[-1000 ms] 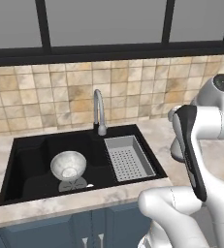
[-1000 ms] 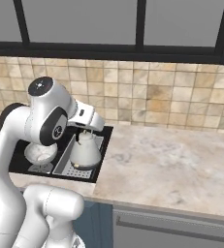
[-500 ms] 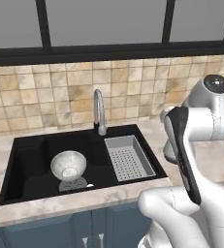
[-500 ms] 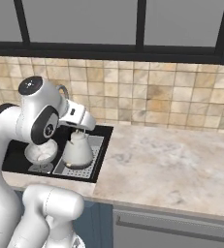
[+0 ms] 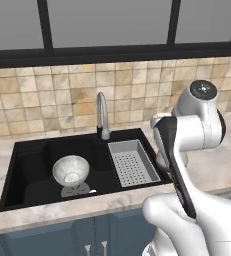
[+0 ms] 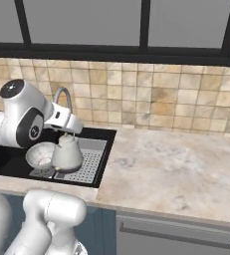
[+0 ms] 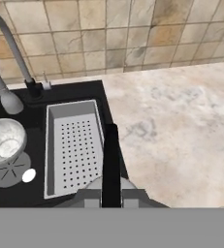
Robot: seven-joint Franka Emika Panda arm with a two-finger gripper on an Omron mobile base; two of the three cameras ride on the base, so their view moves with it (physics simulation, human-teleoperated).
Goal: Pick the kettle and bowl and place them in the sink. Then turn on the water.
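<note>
Tiled kitchen counter, bowl (image 5: 71,169) in black sink (image 5: 32,165), end effector (image 6: 66,132) pinching kettle (image 6: 66,153) handle above drain tray (image 5: 133,162)

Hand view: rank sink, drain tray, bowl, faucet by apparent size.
1. sink, black basin, cut off at the left edge
2. drain tray
3. faucet and bowl: unsure, both cropped by the frame, and the bowl sits nearer the camera than the faucet base.

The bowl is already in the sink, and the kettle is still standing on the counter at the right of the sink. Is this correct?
Not quite. The bowl is in the sink, but the kettle is not on the counter: the fingers hold its handle, and it hangs over the drain tray, as the right base view shows.
</note>
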